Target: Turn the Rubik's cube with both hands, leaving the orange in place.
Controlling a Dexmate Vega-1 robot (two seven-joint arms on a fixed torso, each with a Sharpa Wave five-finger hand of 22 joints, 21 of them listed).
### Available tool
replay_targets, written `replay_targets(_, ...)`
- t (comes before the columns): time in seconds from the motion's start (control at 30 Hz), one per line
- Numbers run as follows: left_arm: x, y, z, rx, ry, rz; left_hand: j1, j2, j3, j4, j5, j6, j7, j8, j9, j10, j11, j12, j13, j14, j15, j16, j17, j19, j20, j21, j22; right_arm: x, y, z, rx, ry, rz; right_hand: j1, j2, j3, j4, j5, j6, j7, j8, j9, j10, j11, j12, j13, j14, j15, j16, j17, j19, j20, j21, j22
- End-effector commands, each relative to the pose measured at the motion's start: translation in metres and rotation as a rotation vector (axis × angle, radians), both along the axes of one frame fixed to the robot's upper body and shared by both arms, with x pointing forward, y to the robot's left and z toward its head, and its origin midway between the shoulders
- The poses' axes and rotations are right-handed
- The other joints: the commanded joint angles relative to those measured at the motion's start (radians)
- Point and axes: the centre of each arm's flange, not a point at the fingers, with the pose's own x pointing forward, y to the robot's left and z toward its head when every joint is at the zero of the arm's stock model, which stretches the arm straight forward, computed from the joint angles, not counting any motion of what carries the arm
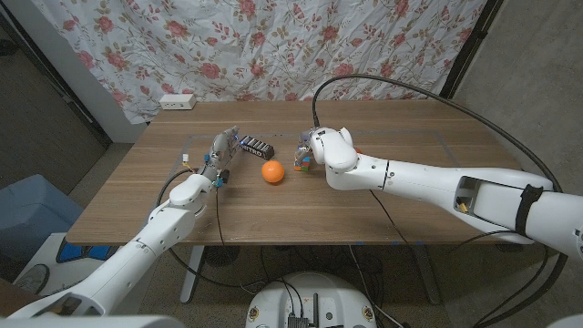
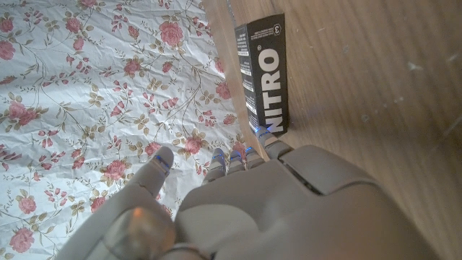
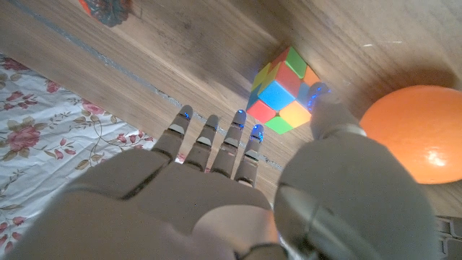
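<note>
On the table (image 1: 392,210): one orange (image 1: 272,171), one cube (image 3: 284,90) just beside it, one black box (image 2: 263,72) on the orange's other side, one power strip (image 1: 178,102) at the far edge.

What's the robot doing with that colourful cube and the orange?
The right hand is reaching for the Rubik's cube on the wooden table, with fingers spread around it but not clearly gripping yet. The orange sits just beside the cube. The left hand waits open farther off, next to a black Nitro box. No turning has started.
</note>
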Motion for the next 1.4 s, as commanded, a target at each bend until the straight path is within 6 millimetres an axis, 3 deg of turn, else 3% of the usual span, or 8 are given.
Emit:
replay_targets(0.03,0.0021,0.0010,0.0010,0.004,0.003,-0.003,-0.011,0.075,0.009,-0.001,0.004,0.005,0.007,0.003,0.002,0.004,0.003,0.000,0.005,-0.006,0.002,0.003,0.005,0.001,0.008,0.005,0.002,-0.0003,0.0006,-0.0048,0.012,-0.069,-0.004,0.027,-0.001,-0.003,-0.003,0.005,0.023,-0.007,0.010,0.002,0.027,0.000,0.014,0.004,0.018,-0.007,0.008,0.002,0.019,-0.004,0.007,0.002)
replay_targets(0.1,0.0016,0.0016,0.0016,0.005,0.001,-0.002,-0.011,0.075,0.010,-0.001,0.005,0.005,0.007,0.003,0.002,0.005,0.002,-0.001,0.005,-0.006,0.002,0.003,0.005,0.001,0.008,0.006,0.002,-0.0001,0.0005,-0.0058,0.015,-0.080,-0.005,0.033,-0.001,-0.004,-0.002,0.006,0.029,-0.009,0.012,0.002,0.033,-0.001,0.014,0.005,0.027,-0.012,0.011,0.002,0.021,-0.005,0.007,0.002)
replay_targets(0.13,0.0014,0.0019,0.0020,0.007,0.001,-0.001,-0.011,0.075,0.010,-0.001,0.004,0.005,0.007,0.003,0.002,0.005,0.002,-0.001,0.005,-0.006,0.002,0.003,0.005,0.001,0.008,0.006,0.002,0.0001,0.0004,-0.0064,0.017,-0.084,-0.006,0.040,-0.001,-0.006,0.000,0.007,0.035,-0.010,0.013,0.002,0.044,-0.022,0.015,0.007,0.032,-0.015,0.012,0.003,0.025,-0.007,0.005,0.002)
replay_targets(0.4,-0.0001,0.0033,0.0031,0.008,-0.002,0.002,-0.011,0.075,0.010,-0.001,0.005,0.006,0.007,0.003,0.002,0.004,0.003,-0.001,0.006,-0.007,0.002,0.003,0.005,0.001,0.008,0.006,0.002,0.0009,-0.0001,-0.0091,0.019,-0.100,-0.005,0.058,-0.001,-0.018,0.004,0.008,0.085,-0.012,0.035,0.008,0.091,-0.050,0.021,0.013,0.061,-0.035,0.020,0.005,0.039,-0.014,0.003,0.003)
replay_targets(0.83,-0.0023,0.0039,0.0050,0.013,-0.002,0.002,-0.011,0.075,0.010,-0.002,0.004,0.005,0.006,0.002,0.002,0.004,0.003,-0.001,0.006,-0.006,0.001,0.003,0.005,0.001,0.007,0.005,0.002,0.0013,-0.0006,-0.0091,0.028,-0.114,-0.001,0.088,0.006,-0.032,0.007,0.012,0.150,-0.015,0.066,0.016,0.159,-0.070,0.030,0.022,0.091,-0.056,0.029,0.007,0.055,-0.024,0.001,0.003)
replay_targets(1.4,0.0007,0.0028,0.0059,0.014,0.003,0.002,-0.012,0.074,0.010,-0.001,0.004,0.006,0.006,0.002,0.002,0.005,0.003,-0.001,0.006,-0.007,0.001,0.003,0.005,0.001,0.007,0.005,0.002,0.0031,-0.0024,-0.0072,0.041,-0.133,0.011,0.124,0.028,-0.052,0.012,0.011,0.242,-0.016,0.111,0.025,0.256,-0.076,0.044,0.037,0.144,-0.092,0.051,0.013,0.076,-0.034,0.000,0.003)
